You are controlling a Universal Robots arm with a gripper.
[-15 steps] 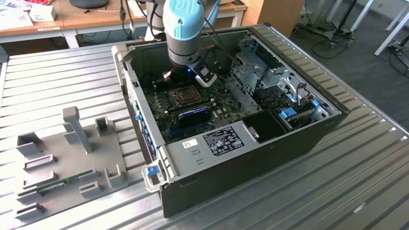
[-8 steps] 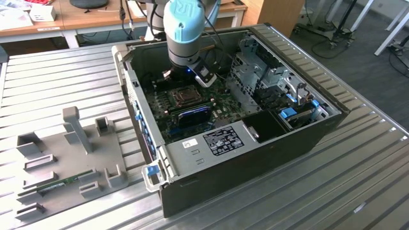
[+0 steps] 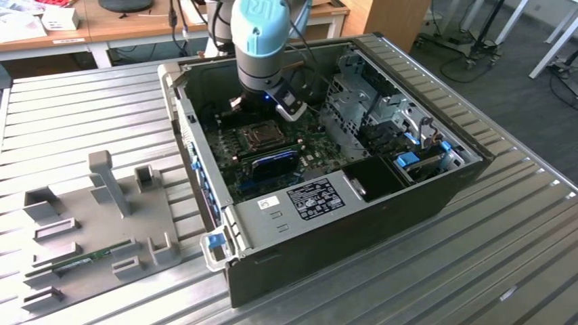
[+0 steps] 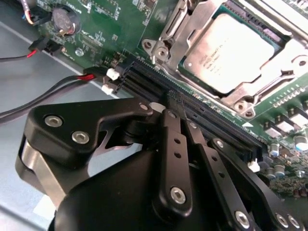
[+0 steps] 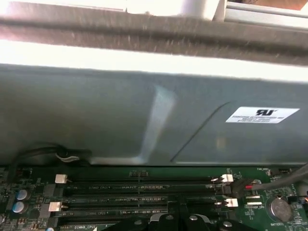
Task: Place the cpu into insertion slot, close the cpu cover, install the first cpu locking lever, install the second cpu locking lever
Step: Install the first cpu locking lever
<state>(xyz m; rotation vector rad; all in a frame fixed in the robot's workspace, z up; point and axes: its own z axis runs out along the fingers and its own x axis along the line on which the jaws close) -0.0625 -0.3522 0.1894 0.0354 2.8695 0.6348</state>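
While the arm reaches down into the open computer case (image 3: 271,223) in the exterior view, its gripper (image 3: 271,107) hangs over the green circuit board (image 3: 312,159), just behind the insertion slot (image 3: 258,136) and apart from it. Seen in the second wrist view, the cpu (image 4: 226,53) already lies flat in the insertion slot, its dull metal top showing through the cut-out of the cpu cover (image 4: 190,33), which lies down over it as a silvery frame. The gripper (image 4: 175,102) shows there as black linked fingers (image 4: 174,144) drawn together to a narrow tip with nothing between them, poised above the long black memory slots (image 4: 159,79) beside the socket. Black wires (image 4: 43,94) with red ends run past the grey case wall to black plugs at the board's edge. Both wrist views show the memory slots (image 5: 139,190); the first also shows the grey case wall (image 5: 120,115) behind them. Off to the exterior view's left, a grey holder tray (image 3: 99,223) sits on the slatted metal table (image 3: 505,244).
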